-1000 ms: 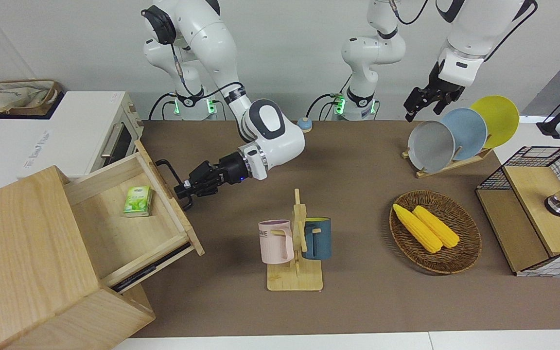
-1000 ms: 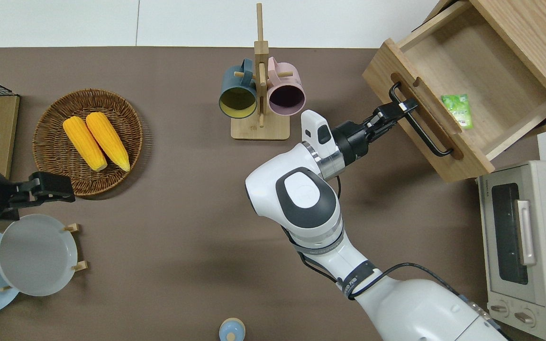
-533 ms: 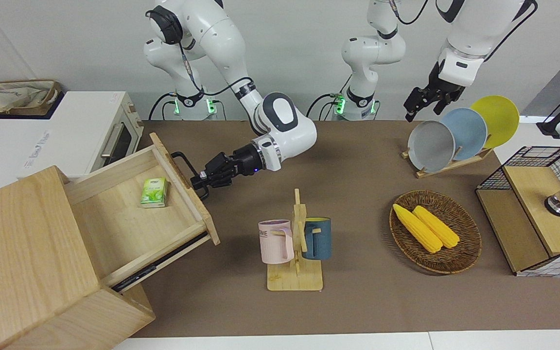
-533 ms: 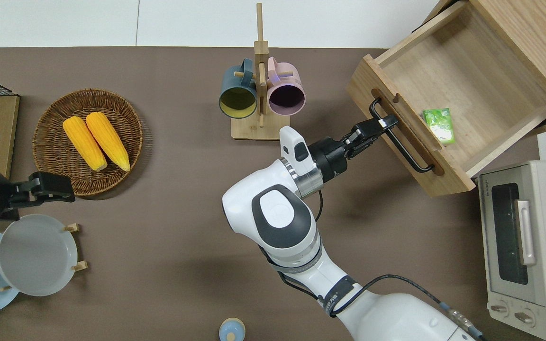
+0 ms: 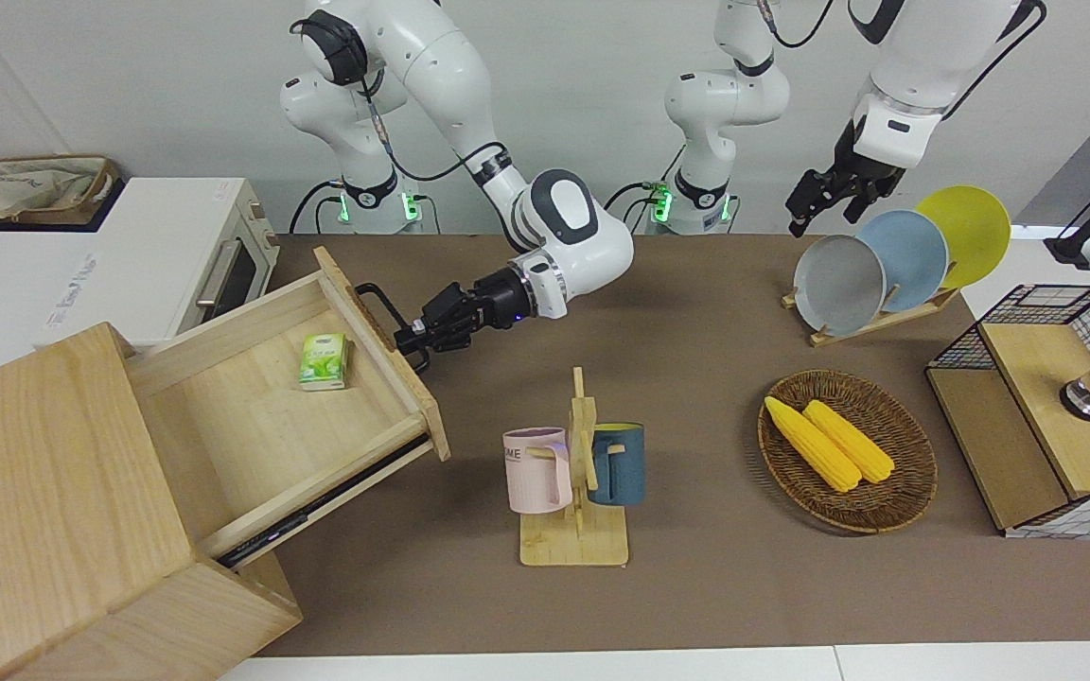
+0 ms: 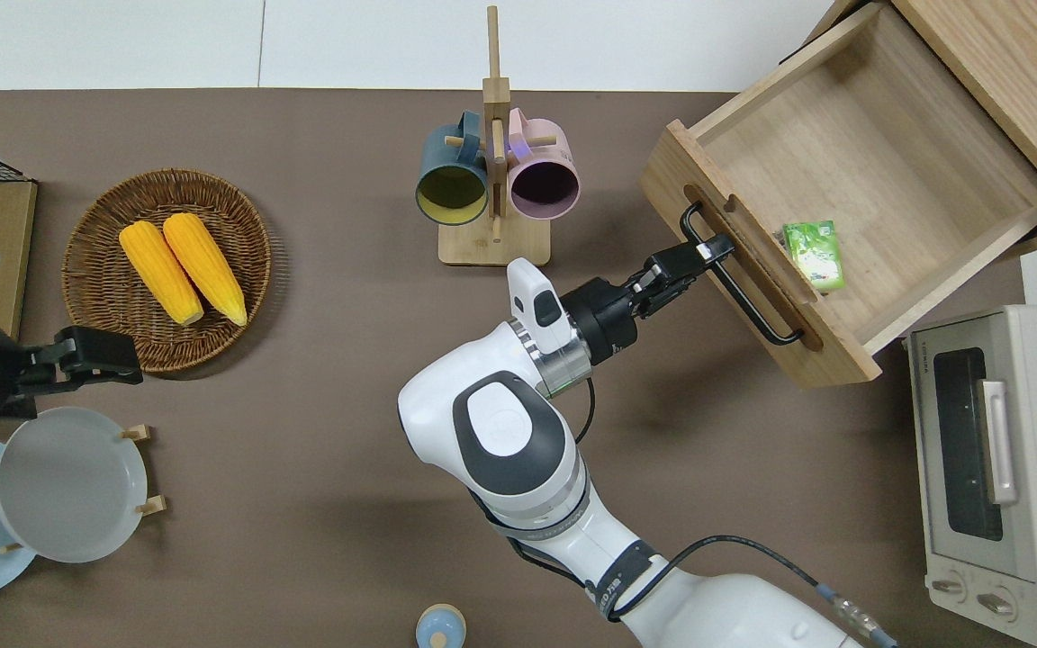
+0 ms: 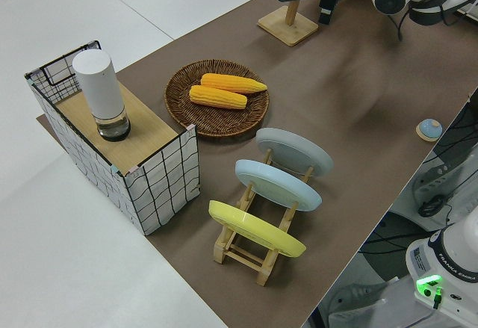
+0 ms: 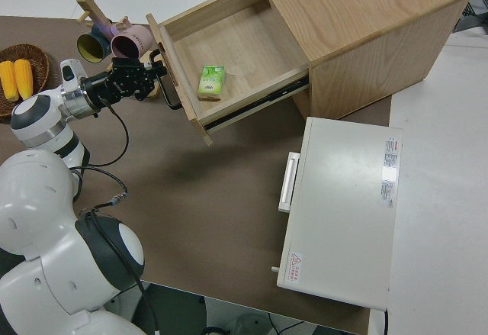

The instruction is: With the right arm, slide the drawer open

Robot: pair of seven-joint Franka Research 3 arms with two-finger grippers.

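- Two arms: right gripper (image 5: pixel 410 338) with jaws pinching the black handle (image 6: pixel 736 286) of the drawer (image 6: pixel 852 171).
- Drawer pulled out of the cabinet (image 5: pixel 43 492) (green packet (image 6: pixel 813 255) inside).
- Left arm parked.

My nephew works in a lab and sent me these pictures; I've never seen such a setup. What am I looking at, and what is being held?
These are two white robot arms at a brown table, seen at one moment from across the table, straight above, and each end. The right arm's pincer is shut on the black handle of a wooden drawer, which stands pulled well out of its cabinet. A small green packet lies inside. The left arm's pincer is parked. Also on the table: a mug stand with a pink and a blue mug, a basket with two corn cobs, a plate rack and a white toaster oven.
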